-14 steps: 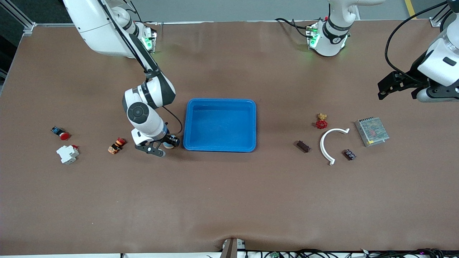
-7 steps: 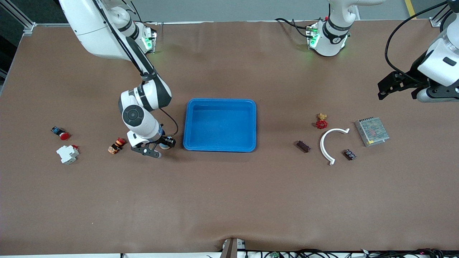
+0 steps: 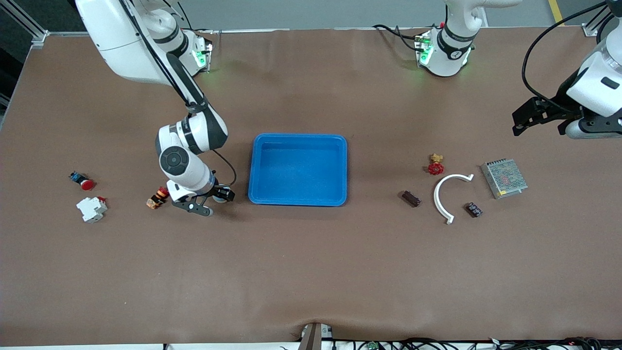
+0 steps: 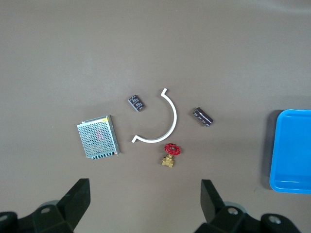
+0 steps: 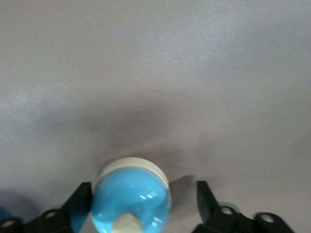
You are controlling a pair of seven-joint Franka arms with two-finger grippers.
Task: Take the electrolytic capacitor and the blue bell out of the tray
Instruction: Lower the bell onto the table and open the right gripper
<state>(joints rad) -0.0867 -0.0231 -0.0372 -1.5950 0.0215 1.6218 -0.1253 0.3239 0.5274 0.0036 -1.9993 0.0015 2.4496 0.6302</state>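
The bell (image 5: 131,201), a blue dome on a white base, sits between the fingers of my right gripper (image 5: 142,194). It touches one finger and a gap shows before the other, so the gripper is open. In the front view my right gripper (image 3: 209,201) is low over the table beside the blue tray (image 3: 297,201), toward the right arm's end. Two dark capacitors (image 3: 411,198) (image 3: 473,209) lie toward the left arm's end, also seen as capacitors (image 4: 203,117) (image 4: 136,103) in the left wrist view. My left gripper (image 4: 146,189) hangs open and empty, high over that end (image 3: 539,121).
A white arc (image 3: 447,194), a red-handled brass valve (image 3: 436,165) and a metal power supply (image 3: 504,178) lie around the capacitors. An orange-red part (image 3: 158,197), a white breaker (image 3: 91,209) and a red button (image 3: 82,181) lie toward the right arm's end.
My right gripper has slid away from the blue tray toward the right arm's end and its fingers have spread wider around the bell. The left arm has not moved.
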